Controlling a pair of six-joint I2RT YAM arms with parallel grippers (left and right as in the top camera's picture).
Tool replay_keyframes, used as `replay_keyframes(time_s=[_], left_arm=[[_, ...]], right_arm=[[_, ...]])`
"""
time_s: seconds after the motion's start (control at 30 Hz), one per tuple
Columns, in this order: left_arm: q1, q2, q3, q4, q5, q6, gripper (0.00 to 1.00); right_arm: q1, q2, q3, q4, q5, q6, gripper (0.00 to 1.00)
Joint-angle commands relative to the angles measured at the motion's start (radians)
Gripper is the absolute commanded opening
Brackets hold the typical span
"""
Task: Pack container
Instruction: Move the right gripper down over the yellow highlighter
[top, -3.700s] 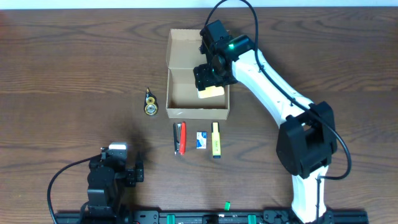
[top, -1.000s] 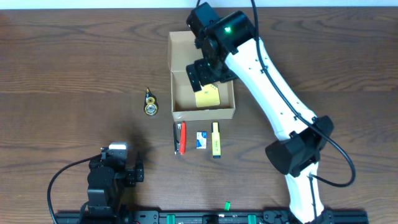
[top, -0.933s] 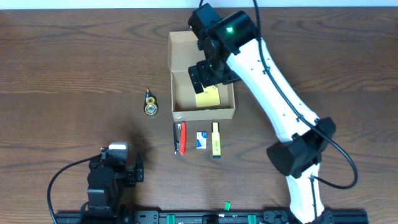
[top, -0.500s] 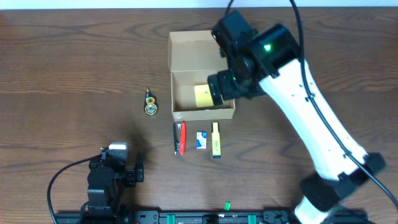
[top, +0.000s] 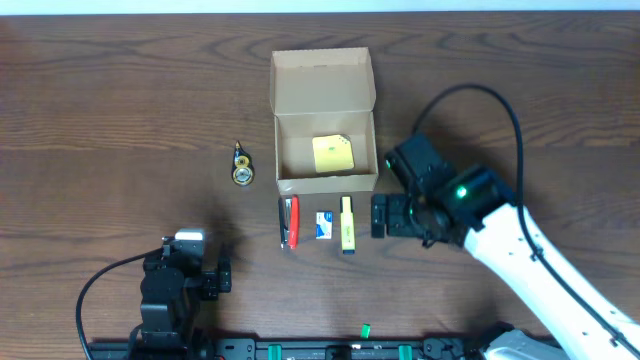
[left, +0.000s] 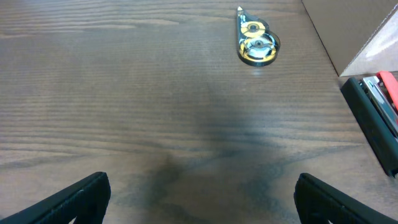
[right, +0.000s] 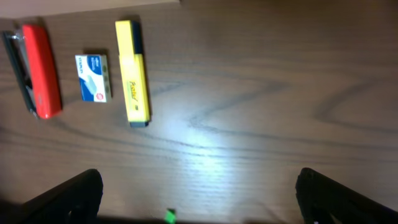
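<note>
**Sticky pad dropped in box, right arm out and over the next items**

Change: a second ago the right gripper (top: 402, 217) was above the container (top: 327, 184) over the sticky-note pad (top: 332, 153); now it is clear of the box, pulled back toward the robot and sitting just right of the item row; the pad lies alone on the box floor, right of centre, nothing touching it; so item one reads as placed and released.

Container: same spot at table centre, lid flap (top: 320, 76) folded open away from the robot; it shifted slightly during the placement a few seconds back, steady over the last second.

Right pincer: fingers wide apart in the right wrist view, nothing between them; that camera looks down on the highlighter (right: 132, 71), staple box (right: 94, 78) and red stapler (right: 38, 70), all lined up in front of the box, none touched.

Left gripper (left: 199, 198): parked at the near-left of the table, fingers spread, empty; no motion across the frames; the tape dispenser (left: 255, 43) lies ahead of it, well apart.

Read: one item packed, four left on the table; the highlighter is closest to the right gripper, so likely next; it lies lengthwise toward the box, so the grip should go across its narrow width; lid closing comes last.
</note>
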Motion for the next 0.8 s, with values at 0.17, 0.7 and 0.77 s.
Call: replay_keyframes(time_s=[0.17,0.7,0.77], left_arm=[[0.004,-0.006,-0.013,-0.001,-0.018,0.017,0.95],[0.004,-0.006,-0.013,-0.001,-0.018,0.017,0.95],[0.004,-0.006,-0.013,-0.001,-0.018,0.017,0.95]], right_arm=[[0.044,-0.013,-0.23,0.207,-0.104,0.249,0.99],[0.11,0.046,-0.313,0.492,-0.005,0.537,0.99],[0.11,0.079,-0.313,0.506,-0.005,0.543,0.99]])
